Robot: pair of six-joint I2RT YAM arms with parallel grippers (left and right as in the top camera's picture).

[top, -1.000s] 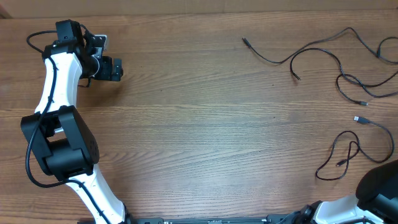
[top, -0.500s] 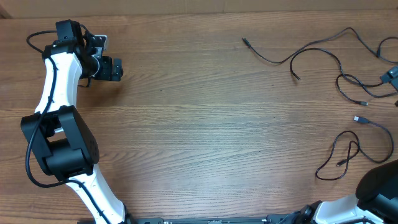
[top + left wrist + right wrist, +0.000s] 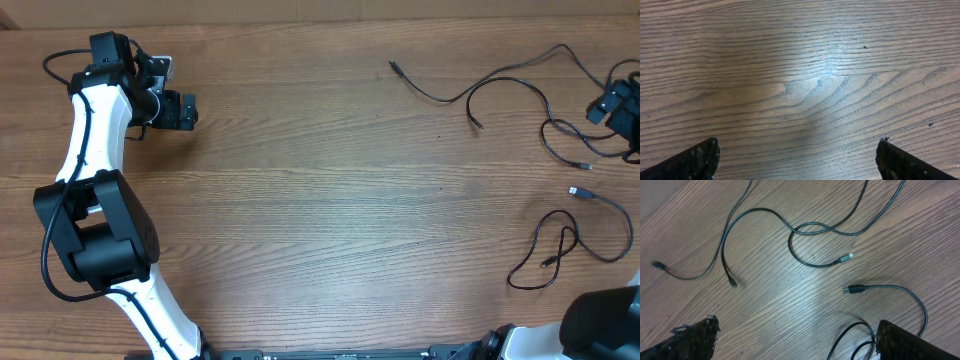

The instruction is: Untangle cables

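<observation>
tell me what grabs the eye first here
Thin black cables sprawl loose across the right side of the table, one ending in a silvery plug. The right gripper hangs open over them. Far left, the left gripper is open over bare wood.

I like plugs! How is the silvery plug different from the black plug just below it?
The silvery plug is shiny and slim; the black plug is dark and chunkier. The silvery plug points right, the black plug left. Both lie loose on the table, ending thin black cables.
</observation>
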